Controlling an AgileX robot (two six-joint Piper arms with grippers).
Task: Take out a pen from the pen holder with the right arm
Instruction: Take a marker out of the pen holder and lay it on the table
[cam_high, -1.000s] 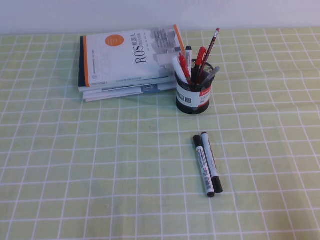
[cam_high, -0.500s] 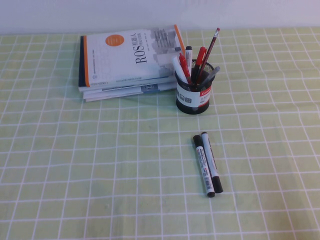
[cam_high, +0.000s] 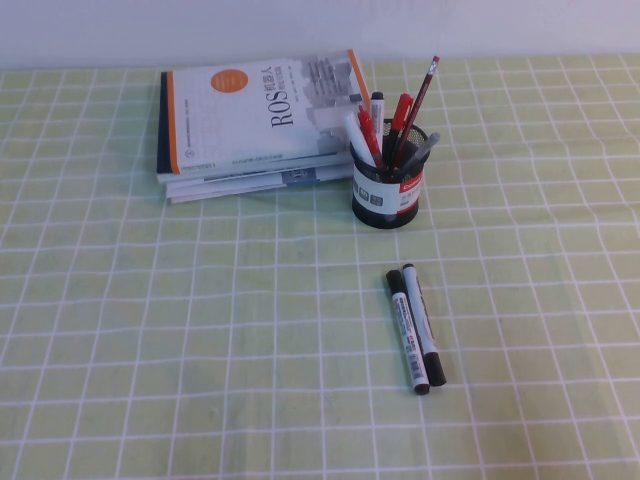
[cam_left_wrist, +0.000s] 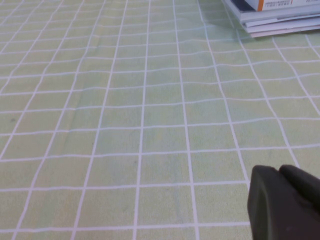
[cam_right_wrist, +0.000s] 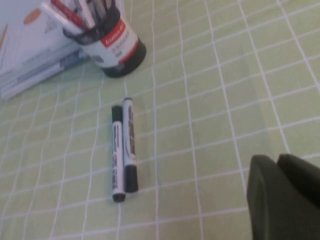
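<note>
A pale wall (cam_high: 300, 25) backs a table (cam_high: 150, 330) covered in a light green cloth with a white grid.

The right gripper (cam_right_wrist: 280, 170) is closed and empty. It hangs above bare cloth, well apart from everything, and shows only in its own wrist view.

Nearest to it lie two markers, side by side and touching, flat on the cloth. Each has a white barrel and black ends: one (cam_high: 407, 330) sits just left of the other (cam_high: 424, 325).

Farther back stands one pen holder (cam_high: 387, 195), a black mesh cup with a white and red label, upright. It holds about six writing tools, all leaning: two red pens, one thin red pencil, one white marker with a black cap, one white pen and one grey pen. No pen has been taken out.

Just left of the holder is one stack of books (cam_high: 260, 120); the top one is white and orange, and how many lie beneath is unclear.

The left gripper (cam_left_wrist: 280, 175), also closed and empty, hangs above bare cloth in its own wrist view.
</note>
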